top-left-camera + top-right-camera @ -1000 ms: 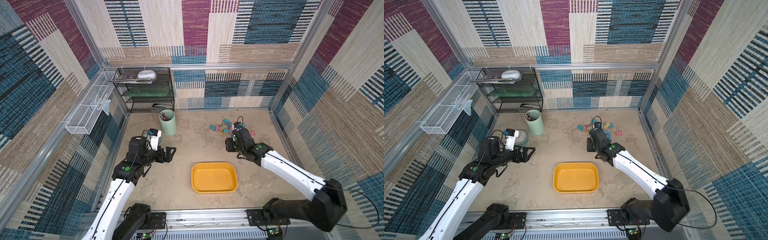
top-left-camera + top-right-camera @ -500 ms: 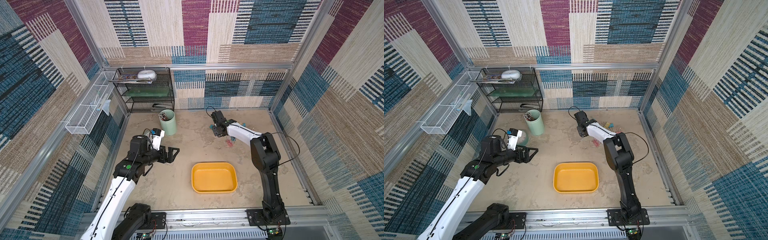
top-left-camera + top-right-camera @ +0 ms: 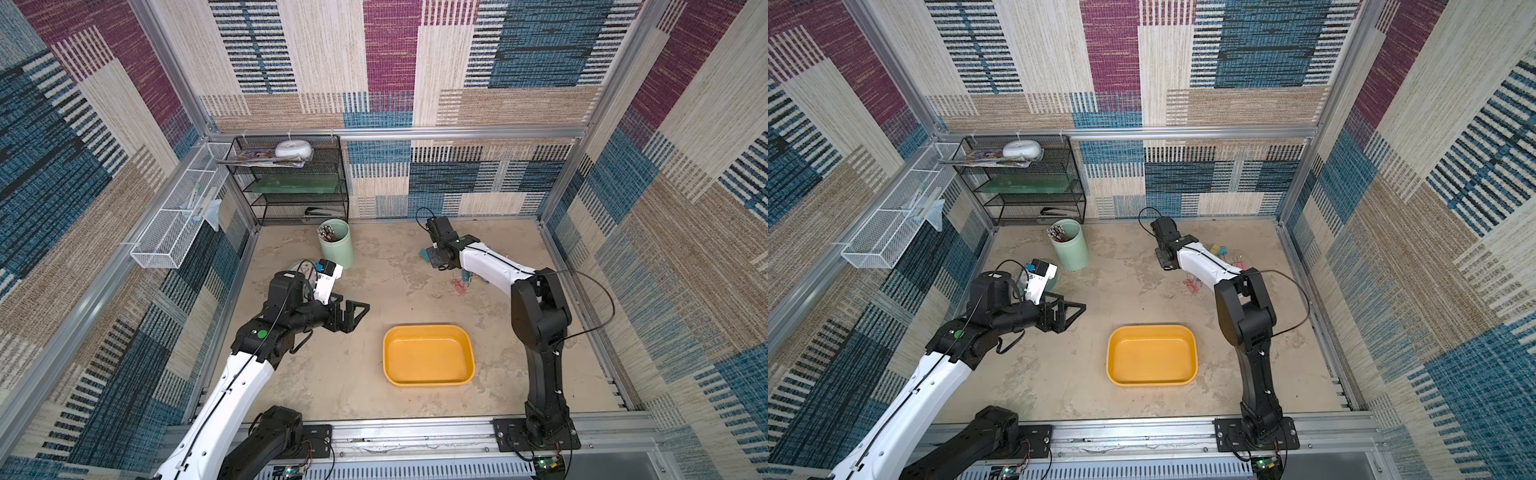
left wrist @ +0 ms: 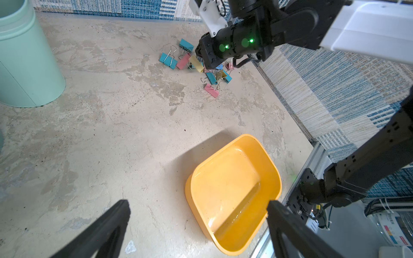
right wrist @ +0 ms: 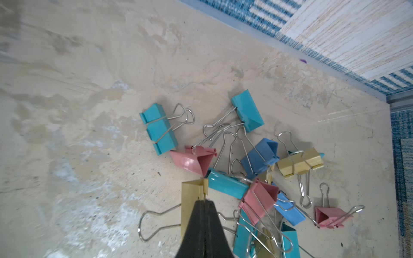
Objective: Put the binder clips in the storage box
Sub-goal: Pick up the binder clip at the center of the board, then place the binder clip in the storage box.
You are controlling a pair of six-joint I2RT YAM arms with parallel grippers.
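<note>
I had the right gripper [image 5: 203, 202] pinched shut on a yellow binder clip [image 5: 192, 194]; other binder clips [image 5: 259, 160] crowded it, wire handles [image 5: 230, 147] tangled. The storage box [image 3: 428, 328] sat well apart. The left gripper [image 3: 360, 316] gaped wide, mint-green cup [image 3: 337, 245] behind.

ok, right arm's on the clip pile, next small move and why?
Probably a short straight lift. The right gripper looks shut on an edge of the yellow clip, which lies against other binder clips. A small rise would show whether it comes away alone; the storage box holds none yet.
</note>
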